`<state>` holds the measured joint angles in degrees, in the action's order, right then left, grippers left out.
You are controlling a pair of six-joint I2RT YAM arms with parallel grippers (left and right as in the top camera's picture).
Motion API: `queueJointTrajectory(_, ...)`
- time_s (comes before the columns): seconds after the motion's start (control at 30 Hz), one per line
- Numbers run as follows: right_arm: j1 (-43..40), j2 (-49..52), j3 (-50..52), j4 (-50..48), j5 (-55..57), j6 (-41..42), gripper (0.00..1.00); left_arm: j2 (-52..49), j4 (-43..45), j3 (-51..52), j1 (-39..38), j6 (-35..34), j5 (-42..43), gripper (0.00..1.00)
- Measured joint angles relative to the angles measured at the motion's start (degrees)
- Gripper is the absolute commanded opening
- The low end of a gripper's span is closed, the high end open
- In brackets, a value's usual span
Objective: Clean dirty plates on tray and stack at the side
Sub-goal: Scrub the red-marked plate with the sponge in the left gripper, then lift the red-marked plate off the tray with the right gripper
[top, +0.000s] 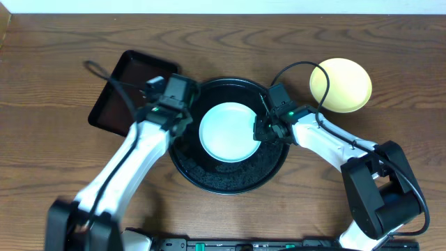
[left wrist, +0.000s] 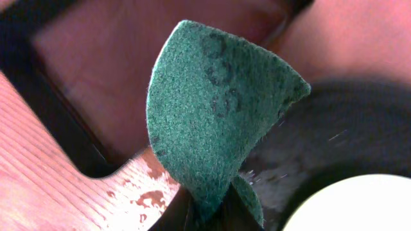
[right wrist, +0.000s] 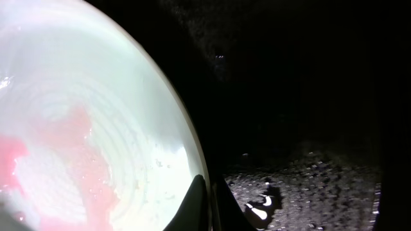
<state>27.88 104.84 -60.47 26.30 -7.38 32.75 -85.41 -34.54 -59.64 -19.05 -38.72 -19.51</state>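
While a green fibrous pad (left wrist: pixel 212 109) is pinched in the left hand (left wrist: pixel 207 215) above the round black tray (top: pixel 209 178)'s rim, the pale mint plate (top: pixel 228 132) inside is clamped at its edge by the right hand (right wrist: pixel 207 208).

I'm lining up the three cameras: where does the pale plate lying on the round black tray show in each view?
Overhead: the pale plate sits at centre frame.
Left wrist: only an edge of it, in the bottom right corner.
Right wrist: it fills the left half, smeared pink.
Shared landmark: the round black tray beneath it.
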Motion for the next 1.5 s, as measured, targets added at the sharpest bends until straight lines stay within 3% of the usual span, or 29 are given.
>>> queueJointTrajectory(0.2, 0.22, -1.40, -3.32, 4.87, 3.74, -6.23, 0.01, 9.03, 0.04, 0.00, 1.97, 1.44, 2.71, 0.07)
queueJointTrajectory(0.53, 6.25, -9.38, -15.02, 11.85, 22.10, -18.53, 0.01, 7.08, -1.53, 0.04, 3.80, 5.38, 10.64, 0.07)
queueJointTrajectory(0.9, 15.04, -11.28, -15.26, 13.31, 50.88, -28.46, 0.01, 5.88, -1.77, 0.04, 3.80, 5.79, 12.13, 0.08)
queueJointTrajectory(1.5, 22.69, -11.28, -15.23, 10.05, 67.45, -42.77, 0.01, 5.88, -1.92, 0.04, 3.80, 5.79, 12.33, 0.07)
